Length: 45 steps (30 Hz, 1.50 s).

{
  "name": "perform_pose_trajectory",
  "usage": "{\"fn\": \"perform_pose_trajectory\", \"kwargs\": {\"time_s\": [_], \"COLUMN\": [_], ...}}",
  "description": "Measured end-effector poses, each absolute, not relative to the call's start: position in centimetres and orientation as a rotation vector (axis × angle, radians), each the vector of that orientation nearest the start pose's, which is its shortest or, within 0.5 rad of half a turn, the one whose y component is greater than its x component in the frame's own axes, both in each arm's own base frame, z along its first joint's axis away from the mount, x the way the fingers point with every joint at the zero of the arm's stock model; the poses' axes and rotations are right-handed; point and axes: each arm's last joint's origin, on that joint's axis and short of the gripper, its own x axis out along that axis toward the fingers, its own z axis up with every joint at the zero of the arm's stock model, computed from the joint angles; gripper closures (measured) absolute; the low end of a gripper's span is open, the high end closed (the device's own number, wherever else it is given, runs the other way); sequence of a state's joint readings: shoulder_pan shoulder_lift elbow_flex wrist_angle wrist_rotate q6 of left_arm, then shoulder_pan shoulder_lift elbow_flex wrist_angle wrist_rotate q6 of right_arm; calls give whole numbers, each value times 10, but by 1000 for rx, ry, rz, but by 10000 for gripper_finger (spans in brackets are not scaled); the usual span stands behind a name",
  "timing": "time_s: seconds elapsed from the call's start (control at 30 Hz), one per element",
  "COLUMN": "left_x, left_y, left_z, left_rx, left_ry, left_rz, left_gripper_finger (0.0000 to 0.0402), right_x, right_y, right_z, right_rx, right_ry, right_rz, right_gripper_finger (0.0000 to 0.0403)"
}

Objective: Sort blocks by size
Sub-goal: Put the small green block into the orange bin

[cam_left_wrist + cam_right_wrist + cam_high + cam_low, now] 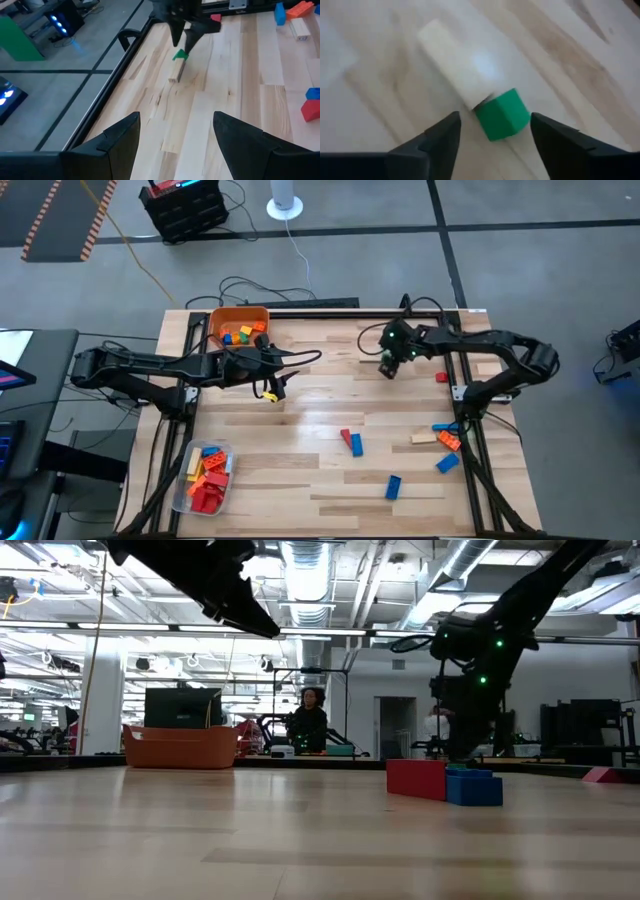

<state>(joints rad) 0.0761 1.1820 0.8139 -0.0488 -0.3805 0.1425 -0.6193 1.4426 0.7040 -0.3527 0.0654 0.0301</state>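
The right gripper hangs with fingers spread, grasping nothing, directly over a green block that touches the end of a tan block on the table. The left gripper, also spread and empty, hovers beside the orange bin.

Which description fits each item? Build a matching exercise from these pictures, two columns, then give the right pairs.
Column one:
1. orange bin
2. clear tub
3. green block
4. right gripper

Column two:
A. fingers open over a block
B. far left of table, holding small blocks
C. touching the end of a tan block
D. near left corner, holding red and orange blocks

Pairs: 1-B, 2-D, 3-C, 4-A
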Motion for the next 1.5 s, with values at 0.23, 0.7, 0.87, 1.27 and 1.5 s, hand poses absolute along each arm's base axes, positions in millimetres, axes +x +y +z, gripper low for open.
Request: {"fn": "perform_pose_trajectory", "kwargs": {"time_s": [0.23,0.7,0.87,1.27,1.5], "left_x": [255,255,255,254,254], "left_y": [30,30,29,29,29], "left_z": [276,276,276,274,274], "left_rx": [205,206,199,195,195], "left_ry": [460,462,461,481,481], "left_rz": [419,418,417,416,416], "left_gripper_finger": [157,157,157,157,157], "right_x": [205,195,190,171,167], "right_y": [-147,-134,-137,-143,-142], "right_z": [147,129,127,136,143], "right_rx": [474,502,502,494,490], "right_ry": [894,864,898,947,933], "right_rz": [-750,-900,-919,-949,-953], "right_gripper_finger": [109,109,115,117,117]}}
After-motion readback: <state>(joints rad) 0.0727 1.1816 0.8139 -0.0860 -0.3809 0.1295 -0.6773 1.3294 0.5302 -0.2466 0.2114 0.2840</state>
